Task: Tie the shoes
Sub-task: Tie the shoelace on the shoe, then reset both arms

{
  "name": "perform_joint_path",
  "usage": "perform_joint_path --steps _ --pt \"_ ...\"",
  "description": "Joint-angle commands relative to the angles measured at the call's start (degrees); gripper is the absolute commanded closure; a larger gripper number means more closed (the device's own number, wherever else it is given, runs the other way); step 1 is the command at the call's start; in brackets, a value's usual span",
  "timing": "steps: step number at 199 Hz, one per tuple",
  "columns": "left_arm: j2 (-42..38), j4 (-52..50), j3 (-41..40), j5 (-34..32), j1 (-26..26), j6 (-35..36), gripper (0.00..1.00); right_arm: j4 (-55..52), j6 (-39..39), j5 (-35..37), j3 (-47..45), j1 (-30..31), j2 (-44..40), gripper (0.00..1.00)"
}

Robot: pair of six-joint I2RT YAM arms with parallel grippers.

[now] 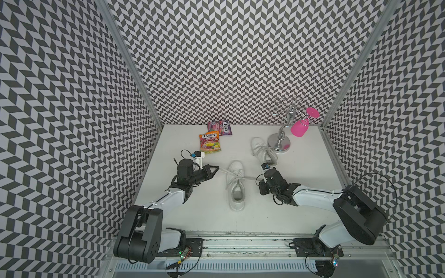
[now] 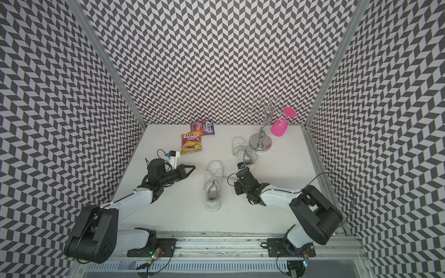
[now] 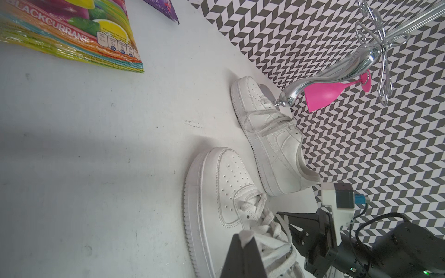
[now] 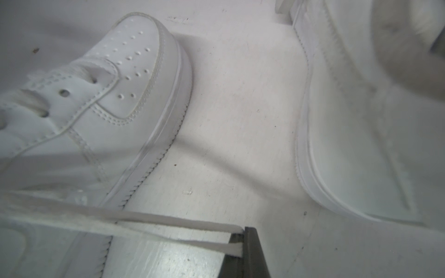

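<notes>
White table (image 1: 192, 216) fills the floor of a booth with zigzag walls on three sides. The near part of the table, in front of the shoes, is bare. A metal rail (image 1: 240, 237) runs along the near edge.

One shoe (image 1: 236, 187) lies in the middle, toe pointing to the back wall. The far shoe (image 1: 263, 150) lies further back, just beside the base of a silver stand (image 1: 279, 142). A pink cup (image 1: 298, 128) hangs on that stand. Two candy bags (image 1: 210, 142) lie near the back, on the left side.

Both arms reach in low from the rail, one on each side of the middle shoe. The left gripper (image 1: 216, 168) points at the shoe from its left. Its jaws are pinched tight on a lace (image 1: 222, 171) that runs straight to the shoe. The right gripper (image 4: 243, 243) sits on the shoe's other side, bent down toward the table. Its jaws are also pinched tight on lace strands, seen up close in the right wrist view. The two laces stretch out sideways from the shoe, away from each other.
</notes>
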Motion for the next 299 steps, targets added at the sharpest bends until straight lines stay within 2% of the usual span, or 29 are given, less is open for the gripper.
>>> perform_joint_path --steps 1,65,89,93,98,117,125,132,140,167,186,197,231,249,276,299 --pt "-0.2 0.5 -0.3 -1.3 1.7 1.4 1.0 -3.8 1.4 6.1 -0.3 -0.6 -0.8 1.0" --pt "0.5 1.0 -0.3 -0.2 2.2 1.5 1.0 -4.1 1.1 6.7 -0.1 -0.8 -1.2 1.0" --pt "0.2 2.2 -0.4 1.7 2.3 1.1 1.0 0.1 -3.2 -0.9 -1.2 -0.8 -4.7 1.0" --pt "0.0 2.5 -0.3 2.3 2.2 1.1 1.0 1.0 -4.5 -3.0 -1.6 -0.8 -5.7 0.95" --pt "-0.4 2.9 -0.3 2.8 2.2 1.0 0.95 2.0 -5.5 -5.6 -1.9 -0.8 -6.9 0.88" --pt "-2.7 4.0 -0.6 4.3 2.3 0.8 0.69 4.3 -8.6 -14.9 -3.4 -0.8 -12.1 0.41" --pt "-4.2 4.3 -0.9 4.5 2.3 0.7 0.56 4.4 -8.9 -17.7 -3.8 -0.8 -14.1 0.28" --pt "-5.7 4.3 -1.1 4.4 2.5 0.6 0.47 4.2 -9.7 -20.1 -4.0 -0.8 -16.1 0.21" --pt "-7.3 3.9 -1.2 4.3 3.0 0.7 0.4 3.6 -9.0 -20.4 -4.1 -0.9 -18.4 0.16" --pt "-13.0 0.3 1.0 4.7 6.9 1.5 0.3 -0.4 -5.7 -19.7 -1.1 -4.2 -28.2 0.07" --pt "-15.4 -2.4 4.6 5.4 10.1 1.6 0.28 -3.4 -4.4 -14.5 3.9 -7.4 -35.1 0.04" --pt "-16.3 -3.4 6.5 5.5 11.4 1.3 0.27 -4.2 -4.0 -8.5 6.3 -8.8 -38.7 0.0" --pt "-19.8 -1.4 7.3 3.0 15.6 0.1 0.21 -2.7 -5.6 8.3 8.2 -11.5 -46.6 0.0" --pt "-22.3 -1.0 6.7 -0.1 18.4 1.1 0.15 0.6 -8.8 13.4 6.0 -13.4 -48.8 0.0" --pt "-26.5 1.4 2.9 -9.7 21.1 3.5 0.01 6.2 -8.4 20.0 -0.6 -18.1 -49.7 0.0" --pt "-27.5 7.3 -3.6 -16.6 22.2 2.8 0.0 13.0 -4.8 20.2 -9.2 -23.5 -48.7 0.0"
